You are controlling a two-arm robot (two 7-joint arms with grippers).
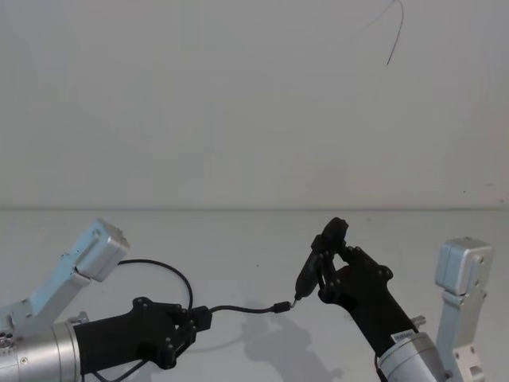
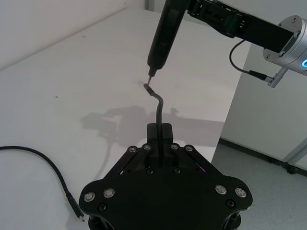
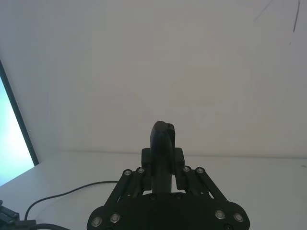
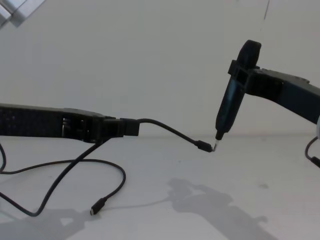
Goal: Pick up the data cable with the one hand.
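The data cable [image 1: 238, 309] is a thin black cord, and my left gripper [image 1: 199, 318] is shut on it a short way from one plug [image 1: 280, 307]. That plug sticks out forward, above the white table. The rest of the cord [image 4: 75, 165] loops down onto the table and ends in a second plug [image 4: 97, 207]. My right gripper [image 1: 330, 263] is shut on a black pen-shaped tool [image 1: 312, 270], held tip down. The tool's small metal tip [image 4: 216, 146] is right at the held plug [image 4: 202, 146]. In the left wrist view the cable [image 2: 158, 103] rises from my left gripper [image 2: 159, 129] towards the tool [image 2: 163, 33].
The white table [image 1: 254, 239] runs back to a plain white wall. In the left wrist view the table's edge [image 2: 230, 105] drops to the floor on one side. A thin dark line [image 1: 395, 32] marks the wall high up.
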